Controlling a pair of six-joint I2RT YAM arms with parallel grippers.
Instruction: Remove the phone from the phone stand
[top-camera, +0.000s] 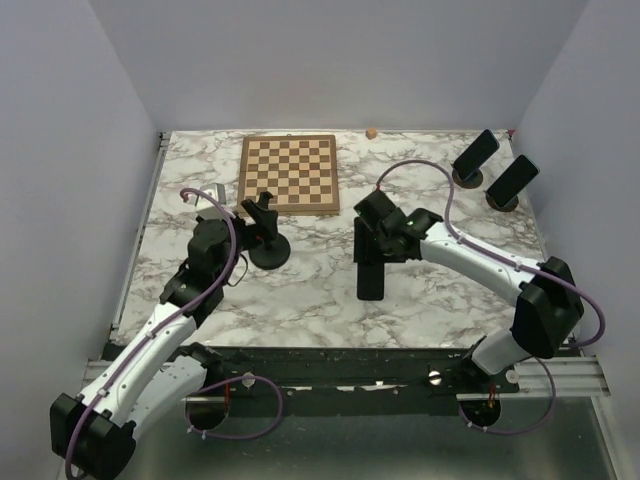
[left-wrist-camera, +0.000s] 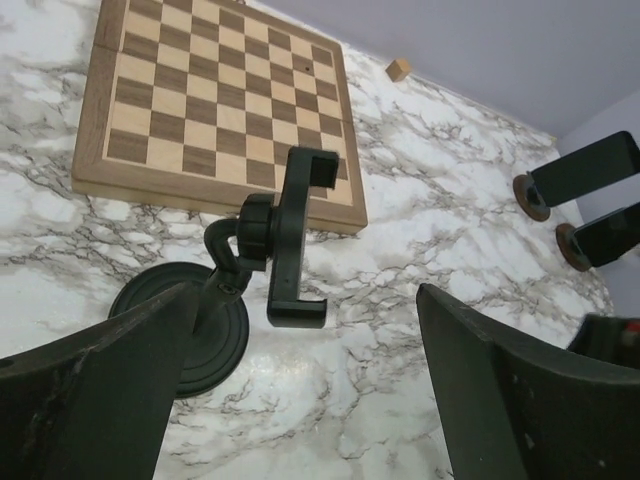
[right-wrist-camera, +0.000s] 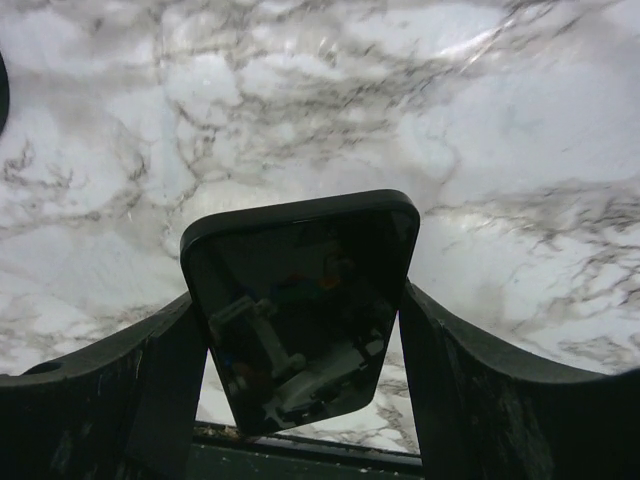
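The black phone stand (top-camera: 268, 240) stands left of centre on the marble table, its clamp empty; the left wrist view shows it too (left-wrist-camera: 290, 235). My left gripper (top-camera: 238, 232) is open just left of the stand, with its fingers (left-wrist-camera: 110, 390) wide apart at the height of the clamp and holding nothing. My right gripper (top-camera: 372, 245) is shut on the black phone (top-camera: 370, 265), well to the right of the stand. In the right wrist view the phone (right-wrist-camera: 300, 310) sits between both fingers (right-wrist-camera: 450, 390), screen toward the camera, above the marble.
A wooden chessboard (top-camera: 288, 172) lies behind the stand. Two more phones on round stands (top-camera: 476, 154) (top-camera: 512, 180) stand at the back right. A small wooden piece (top-camera: 371, 132) sits at the back edge. Grey walls enclose the table (top-camera: 300, 300).
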